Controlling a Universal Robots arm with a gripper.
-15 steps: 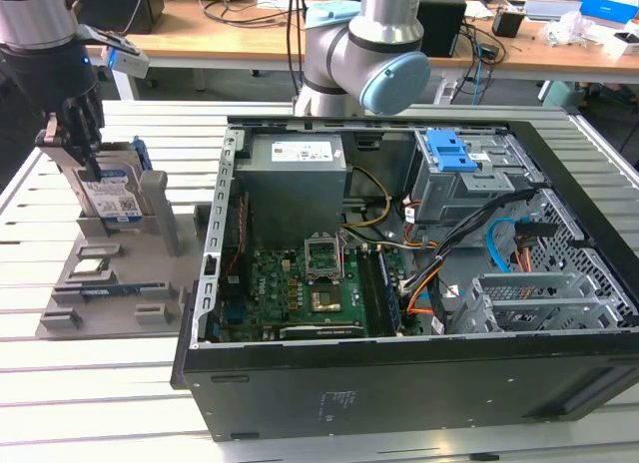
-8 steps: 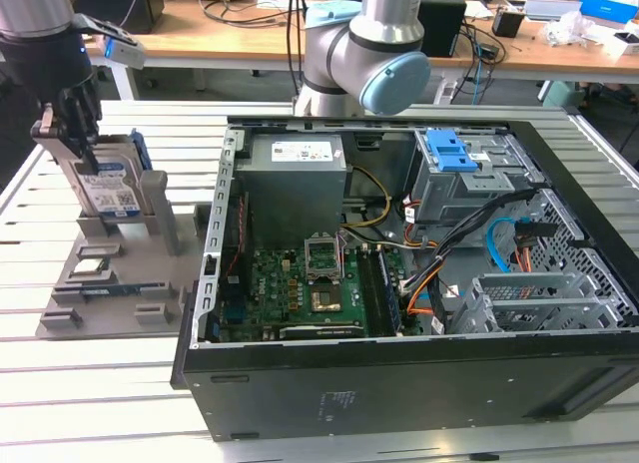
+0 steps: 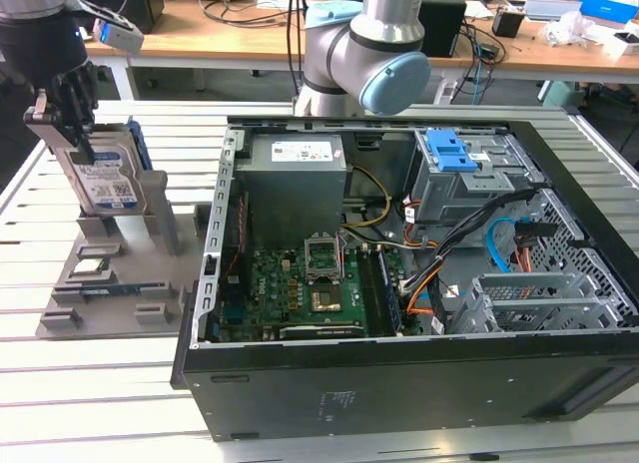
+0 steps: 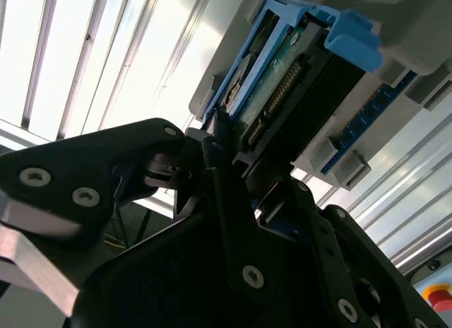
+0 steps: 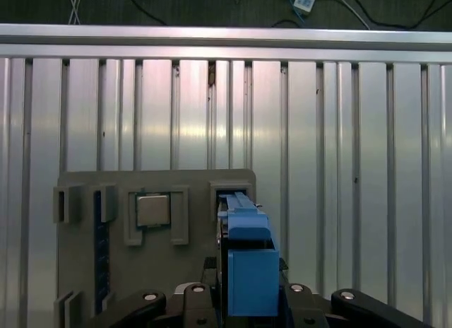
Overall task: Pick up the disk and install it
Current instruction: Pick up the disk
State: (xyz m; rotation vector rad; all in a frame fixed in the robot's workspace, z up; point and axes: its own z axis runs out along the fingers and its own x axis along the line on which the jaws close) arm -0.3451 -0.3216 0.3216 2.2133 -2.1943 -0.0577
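Aluminium slatted table [image 3: 100, 403], wooden desks [image 3: 250, 29] behind; pincer [image 3: 68, 134] pinches the upright disk [image 3: 105, 184].

Arm [image 3: 349, 44] bent, fingers [image 4: 224, 201] clamped on disk [image 3: 105, 184]

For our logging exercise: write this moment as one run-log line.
end effector: shut on disk | disk: upright in holder | case: open, disk not installed

Disk [image 3: 108, 184]: upright in a slot of the stand [image 3: 100, 308]
Gripper [image 3: 62, 129]: clamped over the disk's top edge
Chip [image 3: 88, 266]: flat in a stand pocket, before the disk
Stand: on the table [image 3: 80, 403], at the exterior view's left
Computer case [image 3: 399, 383]: just beside the stand, on its right
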